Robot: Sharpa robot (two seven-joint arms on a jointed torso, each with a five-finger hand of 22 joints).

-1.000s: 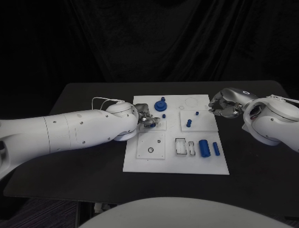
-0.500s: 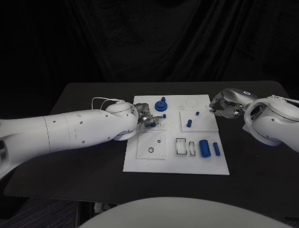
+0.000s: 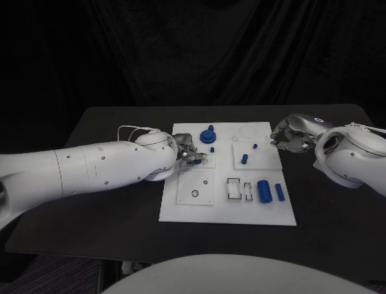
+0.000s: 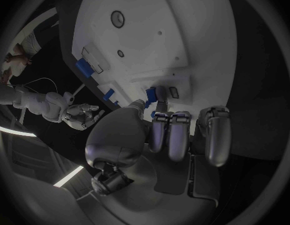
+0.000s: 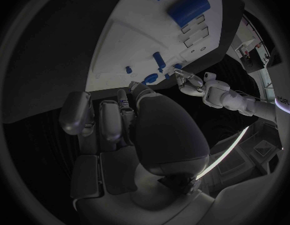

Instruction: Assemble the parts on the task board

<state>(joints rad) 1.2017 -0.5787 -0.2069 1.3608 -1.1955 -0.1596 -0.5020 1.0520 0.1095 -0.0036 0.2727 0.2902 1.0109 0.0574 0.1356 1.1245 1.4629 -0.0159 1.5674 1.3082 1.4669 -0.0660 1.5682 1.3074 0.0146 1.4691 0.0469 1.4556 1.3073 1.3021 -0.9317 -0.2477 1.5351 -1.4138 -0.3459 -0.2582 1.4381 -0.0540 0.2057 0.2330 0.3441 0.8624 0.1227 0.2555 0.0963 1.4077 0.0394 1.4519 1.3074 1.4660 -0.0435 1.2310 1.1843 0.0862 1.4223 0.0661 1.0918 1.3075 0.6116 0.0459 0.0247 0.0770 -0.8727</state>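
The white task board (image 3: pixel 180 208) lies in the middle of the black table. My left hand (image 3: pixel 187 155) is over its left part, and in the left wrist view its thumb and a finger pinch a small blue part (image 4: pixel 150 93) just above the board (image 4: pixel 164 25). A blue gear-like part (image 3: pixel 208 135) stands right behind that hand. My right hand (image 3: pixel 289 138) hovers at the board's right edge with its fingers (image 5: pixel 110 122) curled in; I see nothing in them. A blue peg (image 3: pixel 244 159) stands near it.
A large blue cylinder (image 3: pixel 264 191) and a thinner one (image 3: pixel 280 192) lie at the board's front right, beside rectangular slots (image 3: pixel 234 188). A round hole (image 3: pixel 195 194) sits in the front left panel. Bare table surrounds the board.
My left hand's fingers have stayed over the board's left part. The right arm has stayed where it was.
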